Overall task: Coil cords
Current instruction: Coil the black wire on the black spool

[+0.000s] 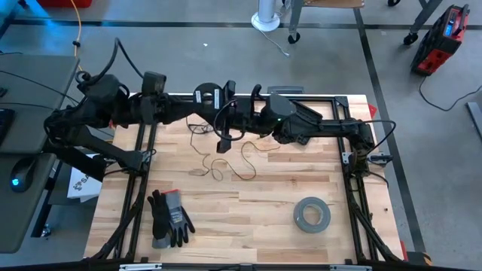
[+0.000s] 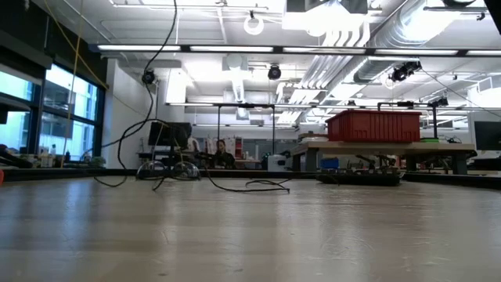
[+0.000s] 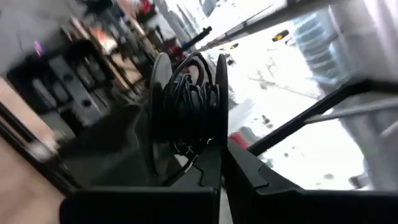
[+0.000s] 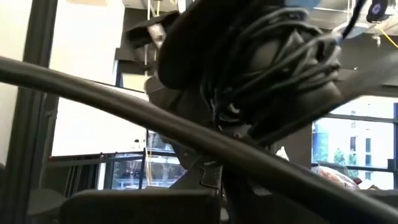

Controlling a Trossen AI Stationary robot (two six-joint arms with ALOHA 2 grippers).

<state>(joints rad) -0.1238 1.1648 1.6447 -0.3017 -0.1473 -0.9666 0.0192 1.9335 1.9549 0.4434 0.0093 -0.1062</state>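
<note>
Left gripper point(image 3: 214, 165) clamped on black spool point(image 3: 186, 102) at upper centre of high view, right gripper point(image 1: 252, 113) meeting it there, grip unclear, thin dark cord point(image 1: 218, 167) trailing onto table point(image 1: 256, 203) mid-frame, grey tape roll point(image 1: 312, 214) lower right, gloves point(image 1: 169, 218) lower left.

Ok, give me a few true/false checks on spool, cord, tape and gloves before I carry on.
1. The left gripper holds the spool. True.
2. All the cord is wound up. False: loose loops lie on the table.
3. The grey tape roll sits on the gloves. False: they lie well apart.
4. Both arms meet over the table's far edge. True.
</note>
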